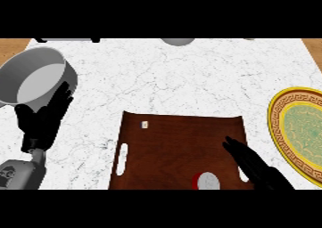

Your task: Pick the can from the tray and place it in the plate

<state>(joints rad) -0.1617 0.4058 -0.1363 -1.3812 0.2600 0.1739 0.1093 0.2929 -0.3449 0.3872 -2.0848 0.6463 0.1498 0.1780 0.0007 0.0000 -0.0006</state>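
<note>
A dark brown wooden tray (pixel 170 142) lies at the middle of the white marble counter. The can (pixel 206 181), red with a silver top, stands on the tray's near edge, partly cut off by the view's lower border. My right hand (pixel 252 164) hovers over the tray's right side with straight fingers, just right of the can and apart from it. A plate (pixel 305 133) with a gold patterned rim and green centre rests at the right edge. My left hand (pixel 44 118) rests open at the left, fingers up.
A grey saucepan (pixel 33 75) sits at the far left beside my left hand. A grey rounded object (pixel 178 41) shows at the counter's far edge. Wooden floor shows past both far corners.
</note>
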